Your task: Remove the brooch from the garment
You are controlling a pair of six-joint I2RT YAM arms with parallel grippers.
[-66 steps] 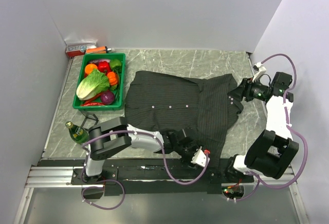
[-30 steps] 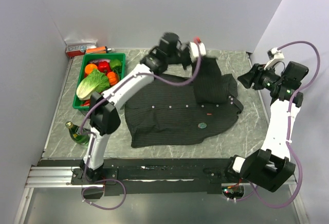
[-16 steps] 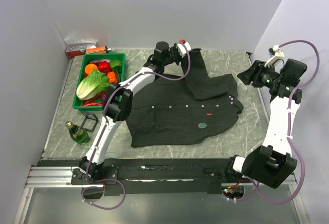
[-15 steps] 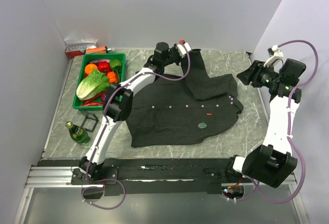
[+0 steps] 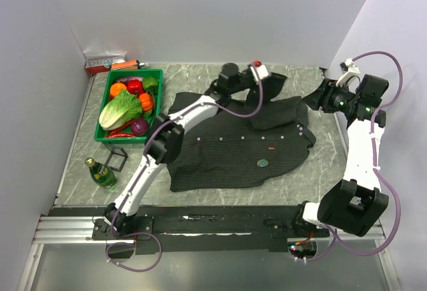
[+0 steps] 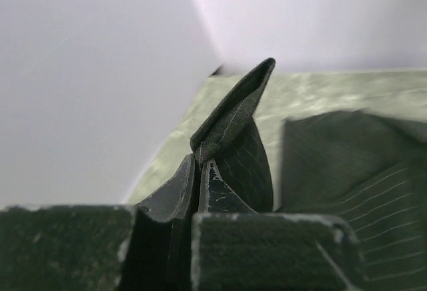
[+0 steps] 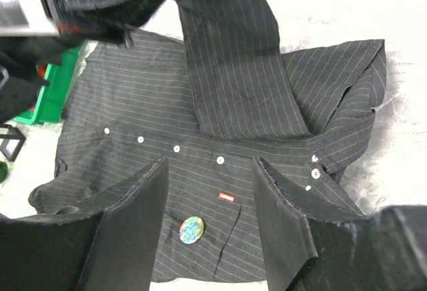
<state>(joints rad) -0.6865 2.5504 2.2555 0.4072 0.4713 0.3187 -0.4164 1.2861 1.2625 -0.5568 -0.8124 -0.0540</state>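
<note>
Now that my left fingers (image 6: pixel 170 199), clamped on the dark pinstriped garment (image 5: pixel 220 145), have swung its sleeve rightward, right fingers (image 7: pixel 133 214) hang wide; tiny red brooch (image 7: pixel 227 197) sits pinned mid-front; green plastic crate (image 5: pixel 133 71) holds vegetables (image 5: pixel 120 111).

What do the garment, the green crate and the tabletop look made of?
Garment: thin woven cloth, matte charcoal with fine pale pinstripes; it folds and drapes limply. Green crate: likely moulded plastic, smooth with a slight sheen, rigid rim. Tabletop: marble-look grey-green veined surface; stone or printed laminate, cannot tell.
</note>
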